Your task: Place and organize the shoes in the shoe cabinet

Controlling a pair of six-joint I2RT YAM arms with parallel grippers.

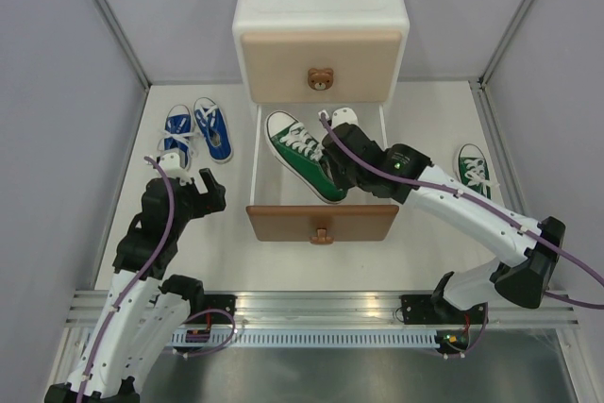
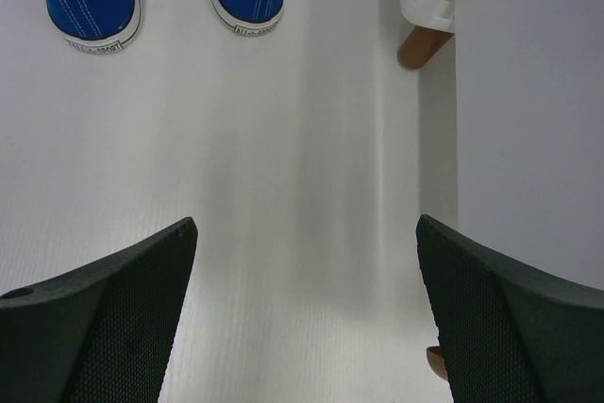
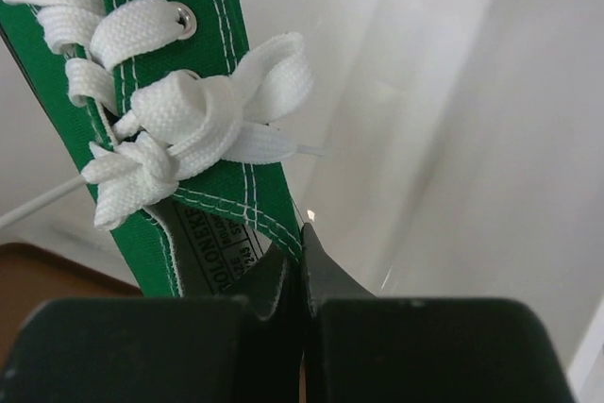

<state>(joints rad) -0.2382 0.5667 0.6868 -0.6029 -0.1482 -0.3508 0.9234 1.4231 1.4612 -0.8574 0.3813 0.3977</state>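
1. The shoe cabinet (image 1: pixel 321 7) stands at 12 o'clock on the desk (image 1: pixel 425 243). Its brown-fronted lower drawer (image 1: pixel 321 222) is open toward 6 o'clock, and the beige upper drawer (image 1: pixel 321 63) is shut.
2. The right arm rises from its base at 5 o'clock and bends at an elbow near the desk's right edge. Its forearm stretches toward 10 o'clock, over the open drawer's right wall.
3. The right claw (image 1: pixel 332 175) is clamped tight on the heel-end collar of a green shoe (image 1: pixel 300 153). In the wrist view its fingers (image 3: pixel 326 276) press together on the canvas edge, with the white lace bow just beyond them.
4. That shoe lies slantwise inside the open drawer, toe toward 11 o'clock and heel toward 5 o'clock. I cannot tell whether its sole rests on the drawer floor.
5. The second green shoe (image 1: pixel 475 172) lies on the desk at 3 o'clock, beyond the forearm and apart from it.
6. The left arm reaches from 7 o'clock toward 12 o'clock, with its wrist tipped down. The left claw (image 1: pixel 184 169) is spread wide and grips nothing, hovering over bare desk.
7. The blue shoes (image 1: pixel 198 129) sit side by side at 10 o'clock, just beyond the left claw, with their heels toward it.
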